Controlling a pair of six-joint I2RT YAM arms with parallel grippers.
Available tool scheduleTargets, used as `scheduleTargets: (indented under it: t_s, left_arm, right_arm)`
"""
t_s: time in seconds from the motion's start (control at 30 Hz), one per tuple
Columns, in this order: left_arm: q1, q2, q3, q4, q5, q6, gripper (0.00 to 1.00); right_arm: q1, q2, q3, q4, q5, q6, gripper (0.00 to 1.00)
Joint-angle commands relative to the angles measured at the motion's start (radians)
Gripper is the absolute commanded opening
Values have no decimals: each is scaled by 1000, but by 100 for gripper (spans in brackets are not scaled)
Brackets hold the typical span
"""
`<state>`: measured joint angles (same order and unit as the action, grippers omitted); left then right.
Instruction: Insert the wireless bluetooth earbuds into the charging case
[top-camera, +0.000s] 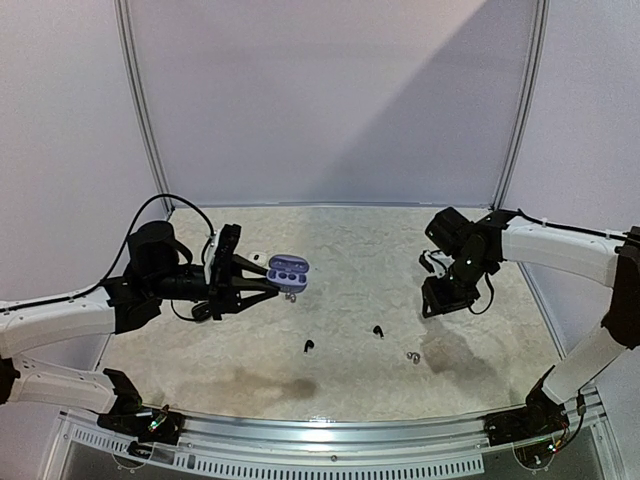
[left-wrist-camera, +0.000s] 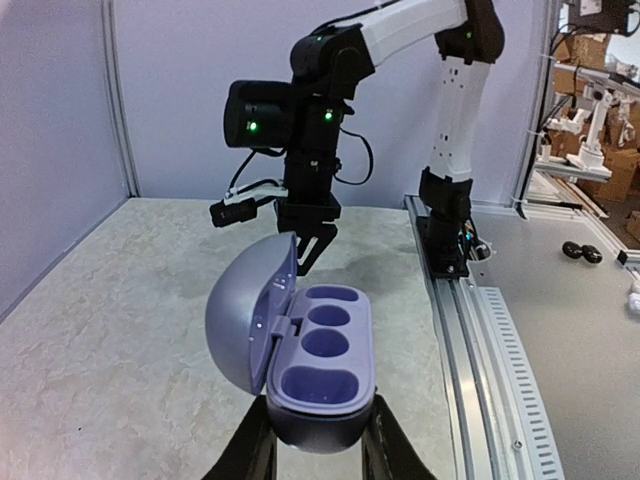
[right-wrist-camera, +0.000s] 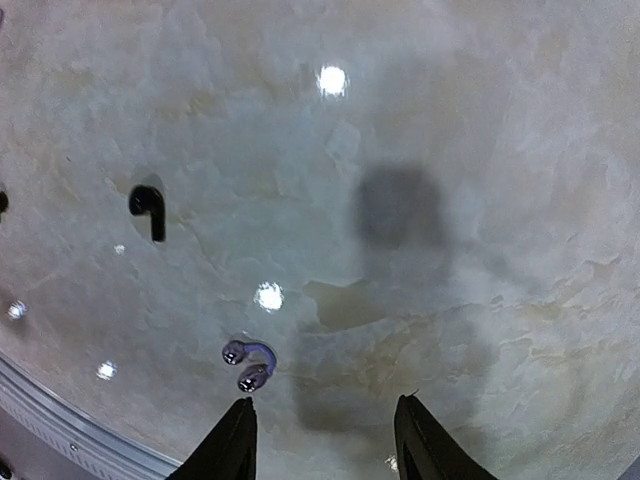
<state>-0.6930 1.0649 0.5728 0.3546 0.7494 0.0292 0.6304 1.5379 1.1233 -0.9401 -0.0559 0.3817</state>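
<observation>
My left gripper is shut on an open lavender charging case and holds it above the table. In the left wrist view the case sits between my fingers with its lid swung up to the left and its wells empty. Two black earbuds and two silvery-grey earbuds lie on the table. My right gripper is open and empty. In the right wrist view a silvery-grey earbud lies just ahead of my left fingertip, and a black earbud lies farther off.
A silvery-grey earbud lies on the table just below the held case. The marbled tabletop is walled by pale panels. A metal rail runs along the near edge. The right arm stands across from the case.
</observation>
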Motion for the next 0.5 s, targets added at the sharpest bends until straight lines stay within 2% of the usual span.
scheduleTargets:
  t_s: [0.0, 0.1, 0.47]
  left_arm:
    - [4, 10, -4, -9, 80, 85, 0]
    - [3, 9, -4, -21, 80, 84, 0]
    - [2, 3, 0, -39, 67, 95, 0]
  right_arm:
    - [-6, 38, -63, -21, -30, -13, 47]
    - [-7, 63, -85, -1, -12, -15, 47]
    - [-8, 141, -113, 129, -143, -13, 41]
